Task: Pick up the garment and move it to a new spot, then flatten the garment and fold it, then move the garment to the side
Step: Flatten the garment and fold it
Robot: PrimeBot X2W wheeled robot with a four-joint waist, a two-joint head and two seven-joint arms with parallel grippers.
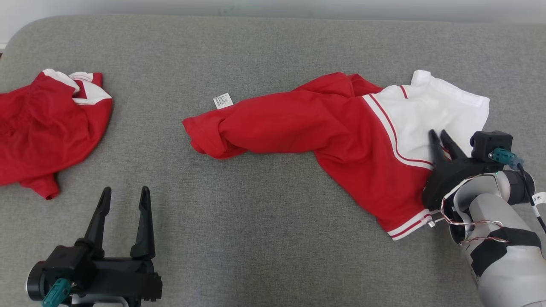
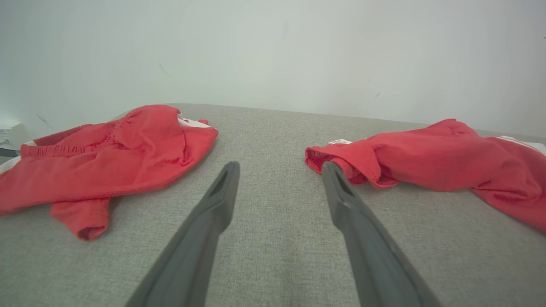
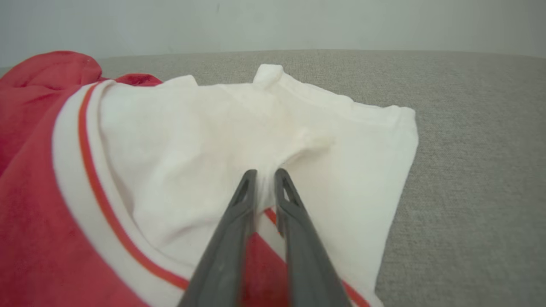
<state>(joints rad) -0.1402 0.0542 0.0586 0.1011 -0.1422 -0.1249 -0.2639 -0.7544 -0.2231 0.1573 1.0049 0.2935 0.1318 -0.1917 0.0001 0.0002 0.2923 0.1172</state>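
Grey cloth-covered surface [image 1: 264, 238] is seen stretching back to a pale wall [image 2: 273, 51]. On its right half the garment [image 1: 324, 128], red with a white panel, is laid crumpled, its long axis running across the head view from a red end near a small label [image 1: 223, 101] to the white end at the right. That white end is met by the right gripper [image 1: 441, 138], much the nearer tool; its forearm is brought in low from the lower right, and a puckered fold of white cloth is pinched between its narrowed fingers. The left gripper [image 1: 126, 196] is held spread wide over bare surface, well apart from the garment, near a second red garment [image 1: 47, 128].
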